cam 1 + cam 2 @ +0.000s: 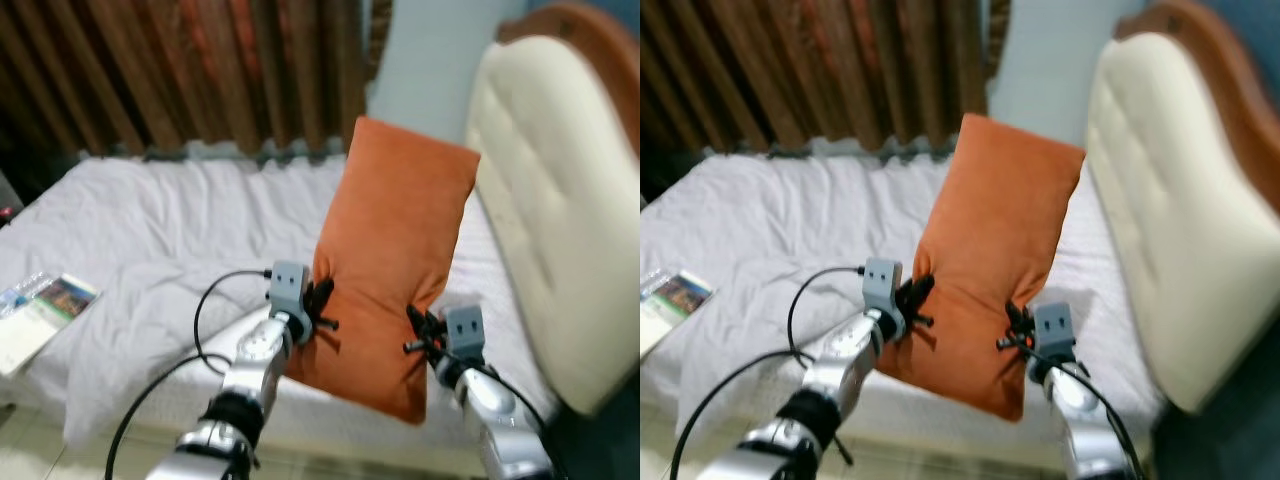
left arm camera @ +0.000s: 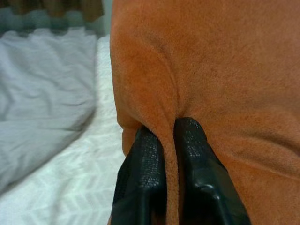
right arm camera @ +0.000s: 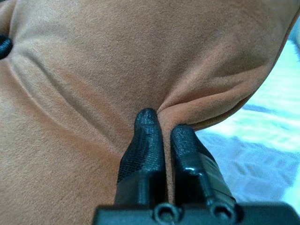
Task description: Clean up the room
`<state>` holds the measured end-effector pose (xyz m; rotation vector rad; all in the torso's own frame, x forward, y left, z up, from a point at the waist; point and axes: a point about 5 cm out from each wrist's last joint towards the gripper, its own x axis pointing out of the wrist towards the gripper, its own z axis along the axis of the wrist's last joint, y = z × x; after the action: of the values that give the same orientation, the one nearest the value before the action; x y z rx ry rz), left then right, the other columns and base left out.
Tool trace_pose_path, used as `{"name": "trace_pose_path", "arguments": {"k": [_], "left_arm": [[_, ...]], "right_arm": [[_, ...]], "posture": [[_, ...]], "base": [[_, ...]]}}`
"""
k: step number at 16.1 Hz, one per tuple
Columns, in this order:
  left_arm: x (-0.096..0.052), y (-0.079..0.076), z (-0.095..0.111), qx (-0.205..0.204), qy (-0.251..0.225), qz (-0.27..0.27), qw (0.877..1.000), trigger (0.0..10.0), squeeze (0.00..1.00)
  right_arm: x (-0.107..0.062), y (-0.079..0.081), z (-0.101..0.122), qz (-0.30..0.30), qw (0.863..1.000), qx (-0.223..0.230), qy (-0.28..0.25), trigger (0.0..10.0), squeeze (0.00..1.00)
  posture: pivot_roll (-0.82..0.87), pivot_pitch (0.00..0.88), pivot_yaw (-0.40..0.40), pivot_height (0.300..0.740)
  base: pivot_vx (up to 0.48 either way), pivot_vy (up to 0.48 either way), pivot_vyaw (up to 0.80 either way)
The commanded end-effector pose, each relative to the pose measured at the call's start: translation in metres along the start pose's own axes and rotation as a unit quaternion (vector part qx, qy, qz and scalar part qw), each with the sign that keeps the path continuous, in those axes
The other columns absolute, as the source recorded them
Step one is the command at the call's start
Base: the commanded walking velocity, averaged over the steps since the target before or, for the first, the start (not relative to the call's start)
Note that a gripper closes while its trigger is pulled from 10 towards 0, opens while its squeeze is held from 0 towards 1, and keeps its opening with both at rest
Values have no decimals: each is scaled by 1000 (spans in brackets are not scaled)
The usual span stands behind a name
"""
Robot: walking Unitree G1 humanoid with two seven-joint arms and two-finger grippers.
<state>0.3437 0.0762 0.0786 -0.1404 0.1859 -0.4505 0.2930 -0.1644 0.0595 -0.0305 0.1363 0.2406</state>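
Orange pillow (image 1: 395, 255) held upright and tilted above the near edge of the bed (image 1: 150, 230), its top corner leaning toward the cream padded headboard (image 1: 545, 200) on the right. Pinched at both lower sides: left tool (image 1: 318, 305) closed on a fold of fabric at the pillow's left edge, right tool (image 1: 420, 330) closed on a fold at its right edge. In the left wrist view, black fingers (image 2: 145, 173) pressed together with a thin ridge of orange cloth squeezed between them; same in the right wrist view, fingers (image 3: 147, 145) clamped on a gathered crease. Rumpled white sheet (image 1: 130, 290) spread beneath and behind. Thin booklets (image 1: 40, 305) lay at the bed's left edge, well apart from the pillow. Brown striped curtain (image 1: 180, 70) hung behind the bed, pale wall (image 1: 430, 60) beside it.
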Motion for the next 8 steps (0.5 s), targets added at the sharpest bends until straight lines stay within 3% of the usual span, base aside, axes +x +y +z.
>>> {"name": "trace_pose_path", "arguments": {"k": [1, 2, 4, 6, 8], "left_arm": [[-2, 18, 18, 21, -34, 28, 999, 10000, 0], [-3, 19, 17, 23, -32, 27, 999, 10000, 0], [-14, 27, 16, 19, -64, 22, 998, 10000, 0], [-29, 37, 16, 25, -104, 37, 994, 10000, 0], [-51, 30, -1, 33, -111, 32, 993, 10000, 0]], "right_arm": [[-7, -10, -3, -20, 1000, -13, 4, 10000, 0], [-8, -10, -4, -21, 1000, -13, 5, 10000, 0], [-18, -18, 6, -52, 997, -55, -29, 10000, 0], [-25, -20, 10, -47, 997, -38, -42, 10000, 0], [-25, -18, 13, -13, 998, -33, -46, 10000, 0]], "posture": [[-176, 0, 105, 740], [-176, 0, 105, 740], [-186, 0, 70, 740], [-182, 0, 11, 740], [-144, 4, -50, 740]], "base": [[472, 0, 0], [472, 0, 0], [480, 0, 0], [480, 0, 0], [480, 0, 0]]}}
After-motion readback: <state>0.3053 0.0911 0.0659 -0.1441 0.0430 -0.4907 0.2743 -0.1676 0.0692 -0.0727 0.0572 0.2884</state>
